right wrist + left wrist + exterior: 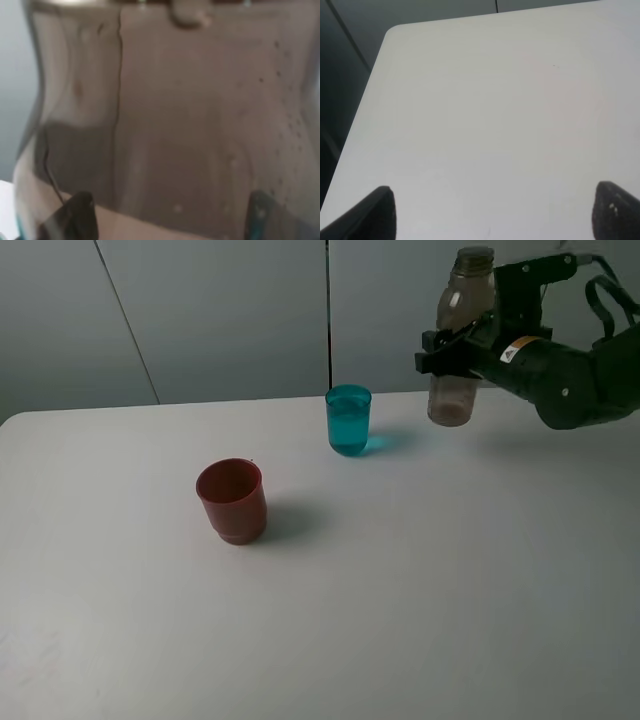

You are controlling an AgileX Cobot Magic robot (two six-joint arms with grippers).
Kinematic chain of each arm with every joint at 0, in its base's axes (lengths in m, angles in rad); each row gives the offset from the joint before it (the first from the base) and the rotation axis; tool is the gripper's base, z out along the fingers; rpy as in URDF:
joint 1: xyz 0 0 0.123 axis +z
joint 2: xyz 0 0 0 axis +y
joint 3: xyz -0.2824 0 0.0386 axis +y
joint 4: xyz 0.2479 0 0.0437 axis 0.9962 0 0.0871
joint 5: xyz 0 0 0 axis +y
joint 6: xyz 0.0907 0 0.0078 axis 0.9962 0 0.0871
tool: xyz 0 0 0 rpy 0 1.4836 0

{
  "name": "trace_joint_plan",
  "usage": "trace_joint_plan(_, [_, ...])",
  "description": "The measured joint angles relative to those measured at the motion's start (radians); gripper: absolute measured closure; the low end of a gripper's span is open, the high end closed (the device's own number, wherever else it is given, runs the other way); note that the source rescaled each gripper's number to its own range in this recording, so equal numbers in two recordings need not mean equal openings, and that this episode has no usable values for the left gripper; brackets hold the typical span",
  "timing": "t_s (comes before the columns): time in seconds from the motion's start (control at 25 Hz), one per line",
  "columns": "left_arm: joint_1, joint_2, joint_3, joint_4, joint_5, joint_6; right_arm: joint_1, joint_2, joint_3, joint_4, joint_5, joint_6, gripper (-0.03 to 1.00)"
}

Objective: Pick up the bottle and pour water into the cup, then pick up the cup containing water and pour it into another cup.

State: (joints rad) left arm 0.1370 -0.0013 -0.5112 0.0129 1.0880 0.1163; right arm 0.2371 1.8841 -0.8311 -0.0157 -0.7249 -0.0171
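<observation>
From the high camera we see the right gripper [456, 348] clenched around the middle of the clear grey-tinted bottle [453, 395]. The bottle is upright and capless, lifted off the white table [420, 580] at the far right of the scene, in front of the grey wall [230, 310]. The translucent teal cup [348, 420] stands on the table near the back edge, to the left of the bottle and lower, and apart from it. We cannot tell how much liquid it contains. The squat red cup [232, 502] stands upright nearer the camera and further left, well apart from the teal cup.

In the left wrist view we see the left gripper [497, 212] released. Its two dark fingertips [377, 212] sit wide apart, with only bare table [495, 100] between them and a rounded table corner beyond.

In the right wrist view the bottle [190, 100] fills almost the whole picture as a blurred brownish-grey wall of plastic. It sits between the two fingertips [75, 217] of the right gripper [167, 217], which grasps it.
</observation>
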Motion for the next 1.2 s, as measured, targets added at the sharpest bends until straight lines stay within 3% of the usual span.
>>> trace_joint_plan(0.2, [0.000, 0.000, 0.000, 0.000, 0.000, 0.000, -0.009, 0.019, 0.061, 0.000, -0.048, 0.006, 0.97])
trace_joint_plan(0.6, [0.000, 0.000, 0.000, 0.000, 0.000, 0.000, -0.009, 0.137, 0.066, 0.000, -0.258, 0.011, 0.97])
trace_joint_plan(1.16, [0.000, 0.000, 0.000, 0.000, 0.000, 0.000, -0.009, 0.221, 0.066, 0.000, -0.279, 0.017, 0.97])
trace_joint_plan(1.2, [0.000, 0.000, 0.000, 0.000, 0.000, 0.000, -0.009, 0.221, 0.066, 0.000, -0.279, 0.017, 0.93])
